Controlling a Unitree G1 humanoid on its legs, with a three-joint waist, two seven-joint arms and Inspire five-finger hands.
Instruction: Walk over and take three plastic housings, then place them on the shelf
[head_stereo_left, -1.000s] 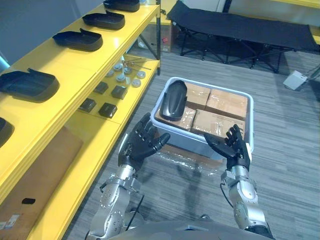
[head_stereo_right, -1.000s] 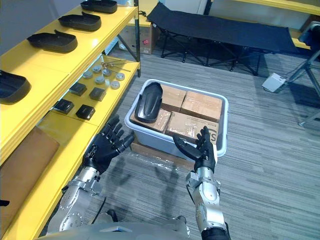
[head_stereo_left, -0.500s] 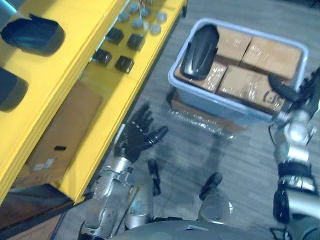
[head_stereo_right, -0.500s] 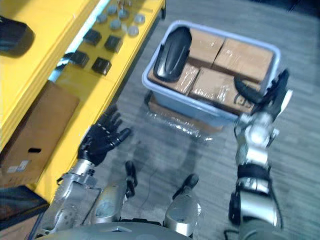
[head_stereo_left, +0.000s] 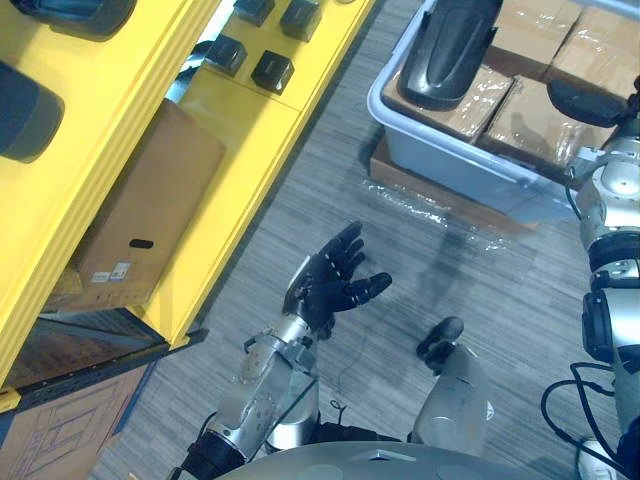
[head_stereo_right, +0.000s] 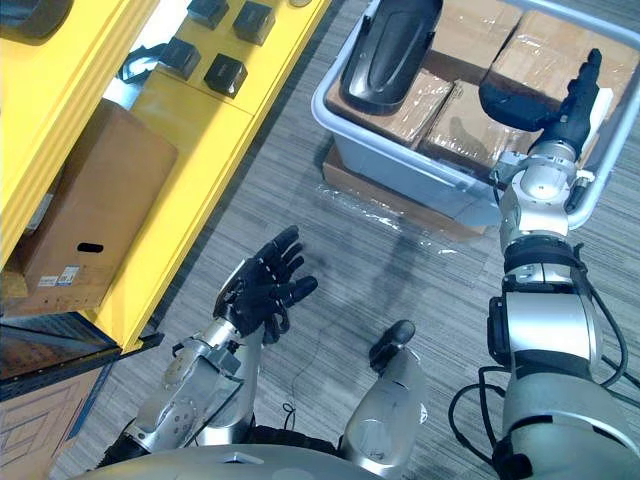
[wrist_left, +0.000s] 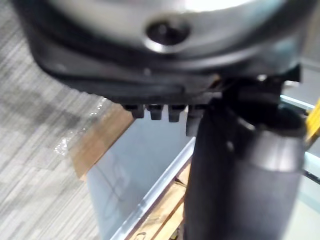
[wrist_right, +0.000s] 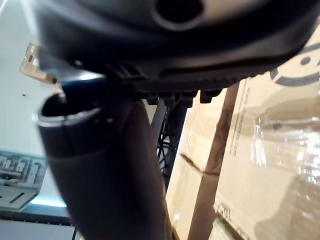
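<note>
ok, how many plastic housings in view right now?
3: one housing in the grey bin, two on the yellow shelf's top level; others may be out of frame.

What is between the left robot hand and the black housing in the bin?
In the right eye view: grey floor past the left robot hand, then crinkled clear film, a cardboard sheet and the bin's wall before the black housing.

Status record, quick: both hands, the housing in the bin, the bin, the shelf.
left hand: open, empty, above the floor beside the shelf
right hand: open, empty, over the boxes in the bin
housing: lying on the wrapped boxes, bin's shelf side, untouched
bin: on the floor, right of the shelf
shelf: yellow; shelved housings on its top level
</note>
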